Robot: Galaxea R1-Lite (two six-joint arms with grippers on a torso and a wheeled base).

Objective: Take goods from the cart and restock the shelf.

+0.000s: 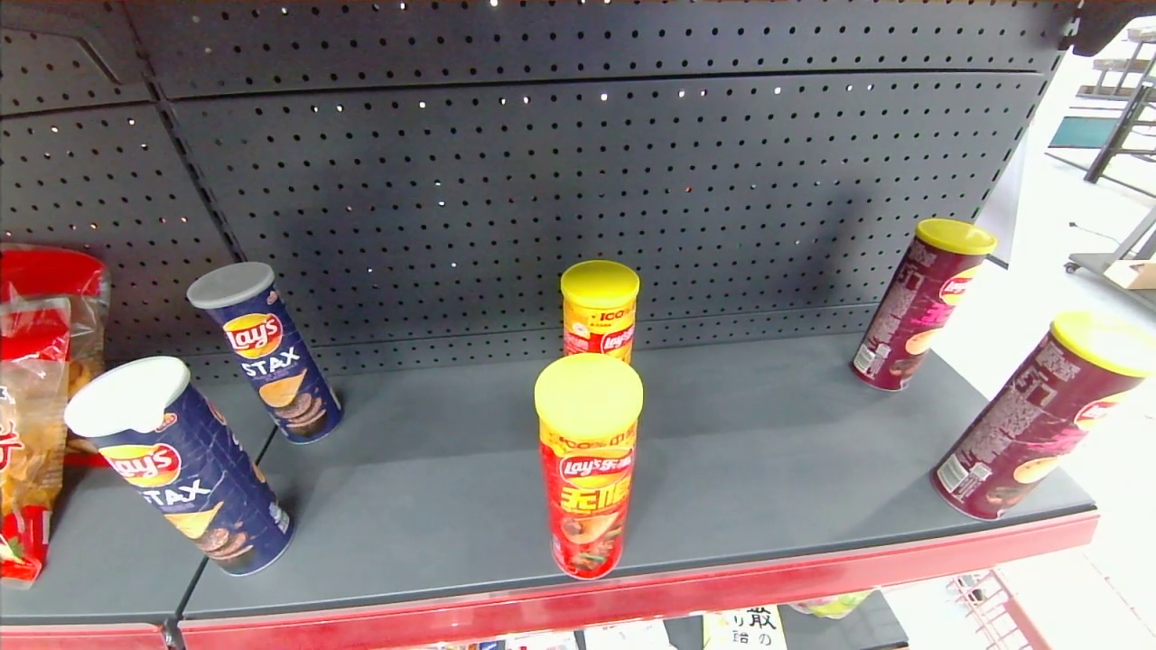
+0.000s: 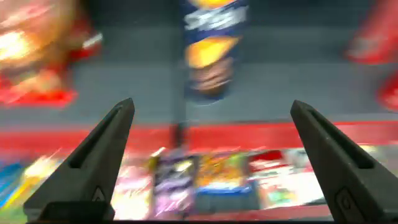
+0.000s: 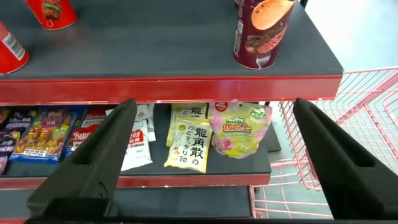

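Chip cans (image 1: 587,465) all up on the grey shelf (image 1: 768,451), none in either gripper.

Nearest first: left gripper (image 2: 211,165) spread wide, nothing between the fingers, held out in front of the shelf's red front lip (image 2: 261,134). Straight ahead past that lip, blue can (image 2: 211,53), well apart from the fingertips and badly blurred.

Over to the right gripper (image 3: 211,168): likewise wide open and empty, facing the lower shelf (image 3: 186,180) and the flat snack packets (image 3: 196,140) lying there. Above and beyond, maroon can (image 3: 261,31) on the upper level, near the front right corner, untouched. Off to the right of the shelving, pink wire cart (image 3: 367,118).

Now the count, from the head view. Six cans, standing on their bases, in three pairs, each with one in front and one behind:
- Two blue with white lids on the left.
- Two red-and-yellow with yellow lids in the centre, the front one right at the lip.
- Two maroon with yellow lids on the right, the front one close to the corner.

Pairs well apart from one another.

Red snack bags (image 1: 36,397) piled at the far left, just beside the front blue one; number hard to tell. Farthest back, dark pegboard panel (image 1: 542,181) behind everything.
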